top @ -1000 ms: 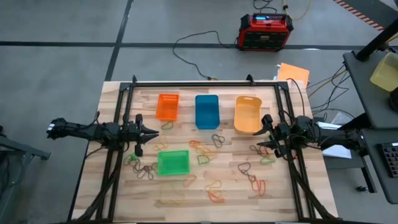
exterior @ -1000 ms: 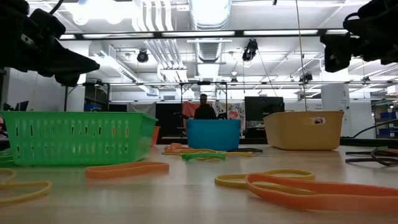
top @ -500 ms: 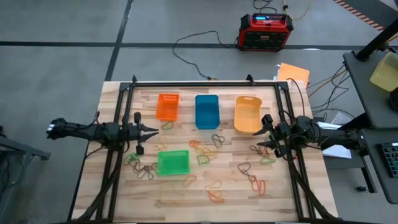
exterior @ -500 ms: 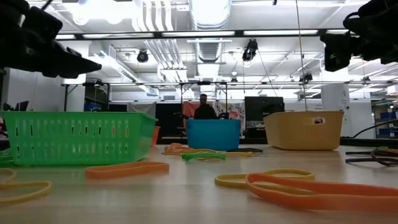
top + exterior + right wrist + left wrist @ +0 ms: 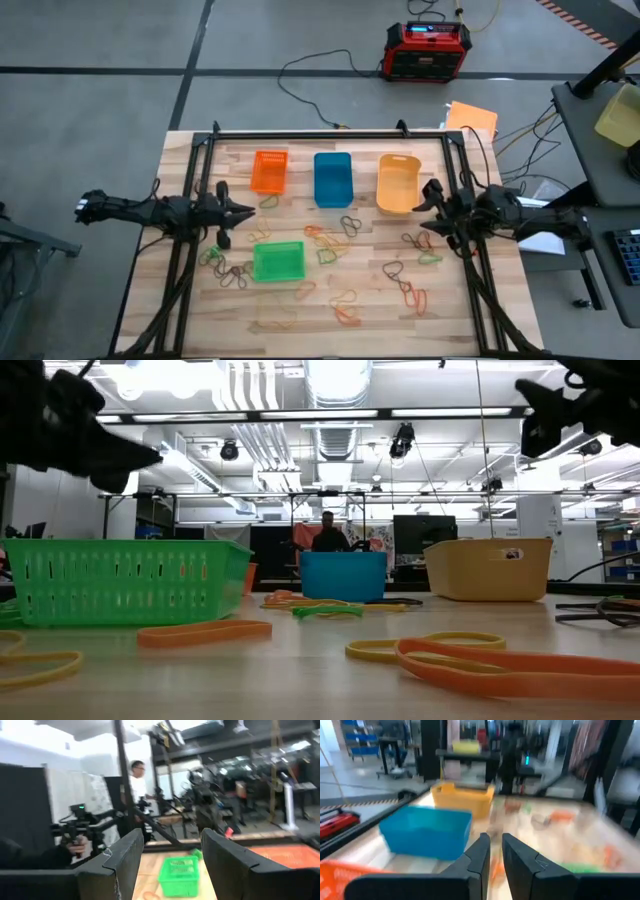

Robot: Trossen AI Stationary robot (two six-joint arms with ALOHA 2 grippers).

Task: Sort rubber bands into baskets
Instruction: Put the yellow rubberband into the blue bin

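Note:
Four baskets stand on the wooden table: orange [image 5: 268, 171], blue [image 5: 332, 179] and yellow-orange [image 5: 398, 183] in a far row, and green [image 5: 278, 261] nearer the front. Many rubber bands [image 5: 330, 240] in orange, red, green, yellow and dark brown lie loose on the table between and in front of them. My left gripper [image 5: 248, 212] hovers above the table left of the bands, near the orange basket. Its fingers [image 5: 485, 855] are nearly together and hold nothing. My right gripper [image 5: 424, 208] hovers beside the yellow-orange basket, partly open and empty [image 5: 172, 855].
A red-and-black box [image 5: 426, 50] with black cables sits on the floor beyond the table's far edge. A black frame [image 5: 320, 133] runs along the far and side edges. In the room behind, a person [image 5: 327, 532] stands far off.
My right gripper has risen a little and tipped upward. It stays open and empty. My left gripper has shifted only slightly above the table. The bands and baskets have not moved.

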